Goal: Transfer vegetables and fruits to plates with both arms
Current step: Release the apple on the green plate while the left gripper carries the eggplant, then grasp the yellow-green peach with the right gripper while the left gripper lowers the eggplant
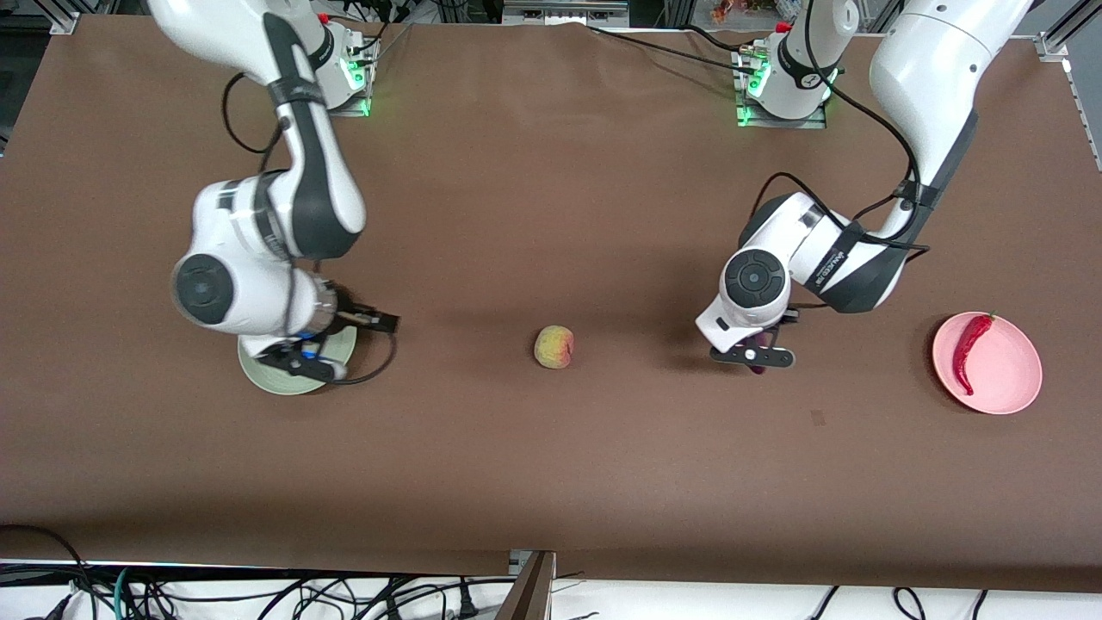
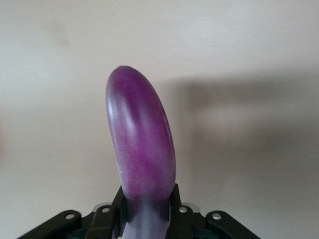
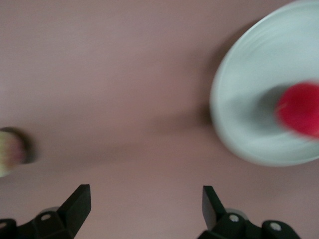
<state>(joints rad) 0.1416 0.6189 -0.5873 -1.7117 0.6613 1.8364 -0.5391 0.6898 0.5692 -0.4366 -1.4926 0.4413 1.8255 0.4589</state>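
Note:
My left gripper [image 1: 758,360] is shut on the purple eggplant [image 2: 142,144] and holds it low over the table, between the peach [image 1: 554,346] and the pink plate [image 1: 1007,372]. The eggplant sticks out from between the fingers [image 2: 119,204]. The red chili pepper [image 1: 968,351] lies on the pink plate. My right gripper [image 1: 370,322] is open and empty [image 3: 146,191], at the edge of the pale green plate [image 1: 267,379]. The right wrist view shows the red round fruit [image 3: 300,109] on the green plate [image 3: 244,99] and the peach [image 3: 10,152] at the frame's edge. In the front view that arm hides the red fruit.
Brown table cloth [image 1: 551,465] covers the table. The arm bases [image 1: 779,86] stand along the edge farthest from the front camera. Cables hang below the edge nearest the front camera.

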